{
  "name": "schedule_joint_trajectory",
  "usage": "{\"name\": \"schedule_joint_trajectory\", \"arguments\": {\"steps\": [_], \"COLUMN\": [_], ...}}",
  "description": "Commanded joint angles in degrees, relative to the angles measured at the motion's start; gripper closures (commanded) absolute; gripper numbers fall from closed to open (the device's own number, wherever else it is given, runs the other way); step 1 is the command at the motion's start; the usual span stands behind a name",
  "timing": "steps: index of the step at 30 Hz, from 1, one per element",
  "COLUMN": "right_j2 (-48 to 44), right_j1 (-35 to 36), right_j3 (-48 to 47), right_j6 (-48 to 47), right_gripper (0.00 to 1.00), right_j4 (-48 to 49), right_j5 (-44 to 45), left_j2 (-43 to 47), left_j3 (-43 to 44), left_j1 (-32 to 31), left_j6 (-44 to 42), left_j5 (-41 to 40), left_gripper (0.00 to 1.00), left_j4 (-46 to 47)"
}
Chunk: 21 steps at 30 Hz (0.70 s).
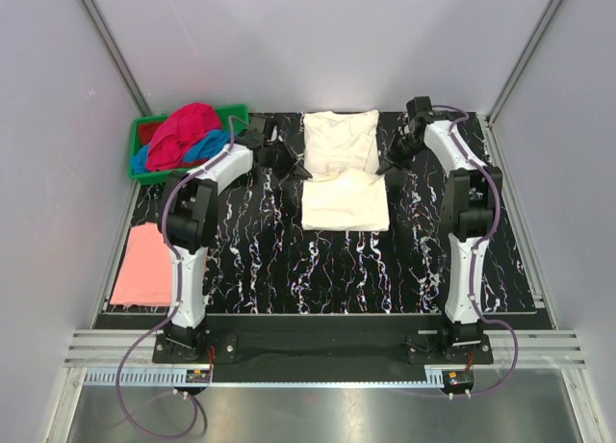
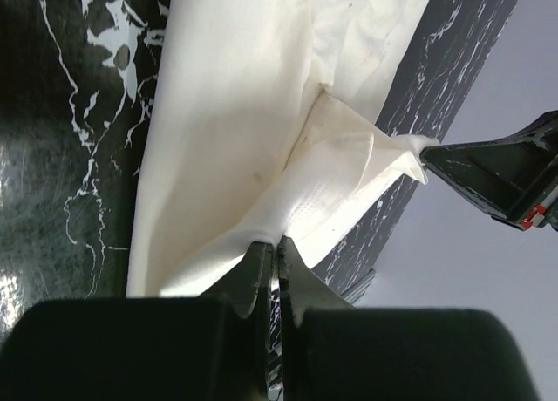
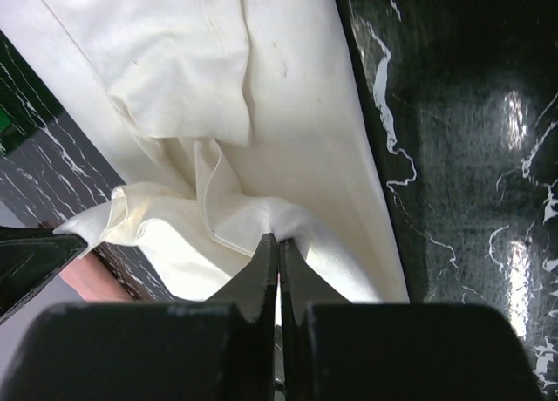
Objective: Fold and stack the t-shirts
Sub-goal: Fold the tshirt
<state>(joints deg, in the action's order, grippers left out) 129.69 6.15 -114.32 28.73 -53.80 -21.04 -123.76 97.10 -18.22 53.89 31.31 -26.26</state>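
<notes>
top view: the cream t-shirt (image 1: 344,200) lies in the middle of the table (image 1: 279,260), long axis running away from the arm bases. the left gripper (image 1: 296,169) and right gripper (image 1: 389,166) meet it from opposite sides at about mid-length, where the cloth bunches. a pink t-shirt (image 1: 144,265) lies flat at the table's left edge. a red t-shirt (image 1: 183,130) and a blue t-shirt (image 1: 208,146) are heaped in the green crate (image 1: 237,110) at the far left corner.

left wrist view: the left gripper (image 2: 277,249) has its fingers closed on a pinch of the cream t-shirt (image 2: 227,113) at its side edge. a raised fold runs across to the right gripper (image 2: 425,163), which takes the opposite edge.

right wrist view: the right gripper (image 3: 279,244) has its fingers closed on the cream t-shirt (image 3: 288,113) edge, with several layers gathered at the pinch.

step in hand, by judgement: a crosswise fold of the cream t-shirt, both edges pinched. the stack is already begun.

next move calls for: both arms travelling together at equal height, keeping the fold line taut and square. lay the carried layer flat on the lower half before opening the fingers. uneven travel will likely skew the fold.
</notes>
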Motion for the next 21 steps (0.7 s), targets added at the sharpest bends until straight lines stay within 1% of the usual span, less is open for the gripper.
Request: {"name": "schedule_joint_trajectory", "arguments": {"steps": [1,6,14,21], "right_j2": [2.1,5.7,8.3,10.7], "right_j1": [-0.8,-1.3,-1.8,-2.0], "right_j3": [-6.3,-9.6,-10.4,-14.1], "right_j6": [-1.3,-1.8,-2.7,-2.3], "right_gripper": [1.0,1.0,1.0,1.0], "right_j4": [-1.7,-2.4,-1.5,-1.4], "right_j5": [-2.4,-3.7,-5.9,-7.4], "left_j2": [-1.7,-3.3,-5.2,-5.4], "left_j3": [4.1,4.5,5.1,5.6], "left_j1": [0.7,1.0,1.6,1.9], "left_j6": [1.7,2.9,4.4,4.6], "left_j5": [2.7,2.8,2.6,1.7], "left_gripper": [1.0,1.0,1.0,1.0], "left_j4": [2.0,3.1,4.5,4.3]}}
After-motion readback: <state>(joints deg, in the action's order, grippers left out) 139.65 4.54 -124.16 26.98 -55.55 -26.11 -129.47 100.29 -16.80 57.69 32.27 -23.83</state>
